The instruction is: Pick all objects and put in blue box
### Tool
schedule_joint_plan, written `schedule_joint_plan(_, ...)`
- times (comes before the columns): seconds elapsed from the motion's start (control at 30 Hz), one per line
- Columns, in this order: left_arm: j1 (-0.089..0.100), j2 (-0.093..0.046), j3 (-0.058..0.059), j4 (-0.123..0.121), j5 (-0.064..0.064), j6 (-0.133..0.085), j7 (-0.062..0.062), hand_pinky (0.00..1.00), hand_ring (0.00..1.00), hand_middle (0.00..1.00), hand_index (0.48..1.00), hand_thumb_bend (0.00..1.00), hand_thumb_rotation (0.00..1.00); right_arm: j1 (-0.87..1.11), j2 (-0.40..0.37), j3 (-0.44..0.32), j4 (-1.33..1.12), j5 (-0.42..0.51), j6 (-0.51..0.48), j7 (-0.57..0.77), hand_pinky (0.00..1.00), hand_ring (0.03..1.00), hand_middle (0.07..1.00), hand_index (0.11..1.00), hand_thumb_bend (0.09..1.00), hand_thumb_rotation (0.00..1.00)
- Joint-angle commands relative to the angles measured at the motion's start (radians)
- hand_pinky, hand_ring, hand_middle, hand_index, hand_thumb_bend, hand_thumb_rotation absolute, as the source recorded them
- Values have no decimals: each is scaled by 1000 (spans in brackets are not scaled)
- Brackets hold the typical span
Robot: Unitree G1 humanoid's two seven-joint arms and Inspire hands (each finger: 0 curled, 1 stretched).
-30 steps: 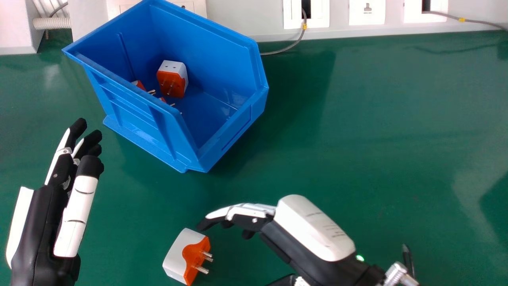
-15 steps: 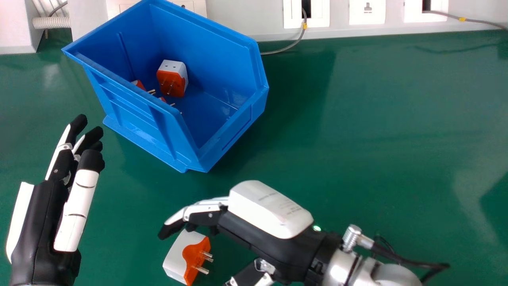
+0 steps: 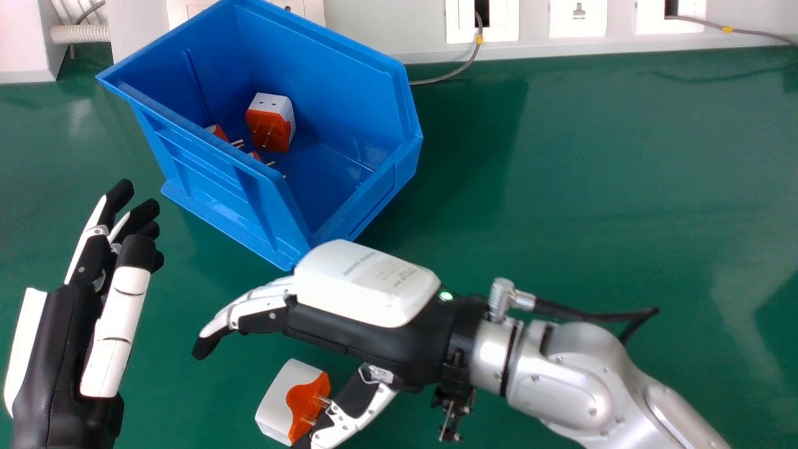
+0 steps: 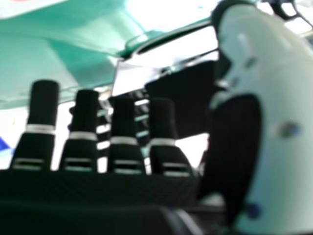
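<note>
White-and-orange plug (image 3: 272,402) lies nearest us on tabletop (image 3: 592,218), beside thumb of our right hand (image 3: 368,287). That hand is wide open, fingers loosely bent, holding nothing. We should settle fingers behind white side, keep thumb off slim prongs, squeeze evenly, then lift well above wall of blue box (image 3: 206,171) beyond.
</note>
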Motion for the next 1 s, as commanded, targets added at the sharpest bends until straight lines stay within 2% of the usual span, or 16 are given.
schedule_joint_plan(0.0,12,-1,9,-35,4,-12,11,870,905,906,936,720,898,-38,15,12,6,7,-26,13,615,766,812,765,554,108)
schedule_joint_plan(0.13,29,-10,9,-44,7,-16,21,863,901,902,933,730,897,-79,24,29,51,-4,-55,22,622,774,820,765,558,100)
schedule_joint_plan(0.47,58,-31,-2,-83,18,-3,53,861,898,900,932,752,892,-159,31,66,169,-27,-119,42,620,774,806,750,566,50)
schedule_joint_plan(0.7,55,-33,2,-94,16,15,62,858,892,898,929,767,883,-192,37,94,225,-105,-140,22,626,779,806,749,564,31)
schedule_joint_plan(0.8,53,-31,1,-96,18,20,64,857,890,897,924,767,880,-203,40,98,247,-130,-152,7,627,778,801,745,530,14)
schedule_joint_plan(0.97,47,-25,9,-104,9,30,60,853,888,897,920,759,880,-228,37,116,304,-222,-183,-67,618,767,785,730,479,5)
